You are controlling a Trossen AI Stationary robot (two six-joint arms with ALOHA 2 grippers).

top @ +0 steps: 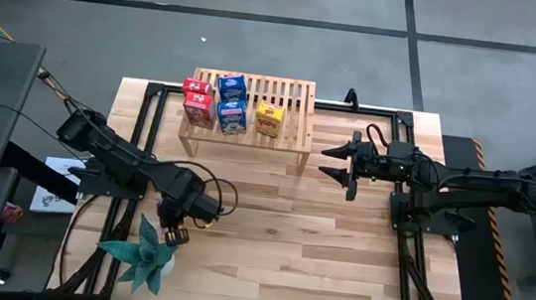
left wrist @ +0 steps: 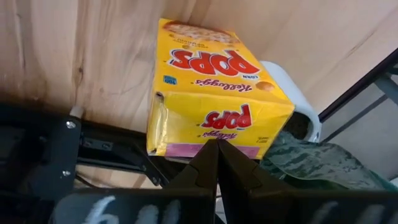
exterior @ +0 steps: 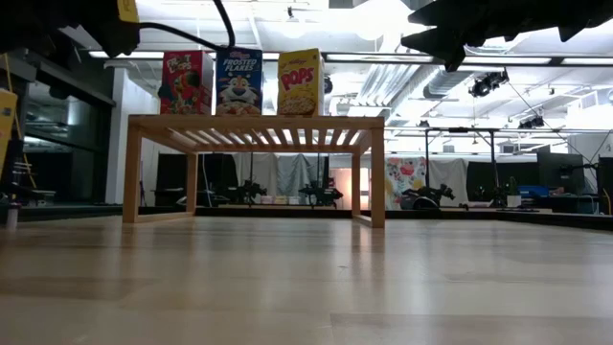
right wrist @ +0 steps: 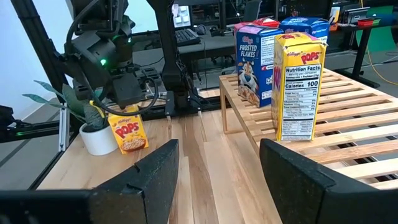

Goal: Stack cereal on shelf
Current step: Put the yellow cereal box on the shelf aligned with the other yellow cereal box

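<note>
Shelf (top: 293, 98), seen from above, is carrying five cereal boxes: two red (top: 197, 103), two blue (top: 232, 103), one yellow (top: 269, 119). You are watching the left gripper (top: 174, 232) hanging beside the teal plant (top: 142, 255). At table height, three boxes are standing upright along the front. Your left wrist view is showing its fingers clamped on the sixth box (left wrist: 211, 102), a yellow Pops carton. Your right wrist view is showing the right gripper (right wrist: 217, 163) spread wide, holding nothing, near the shelf.
</note>
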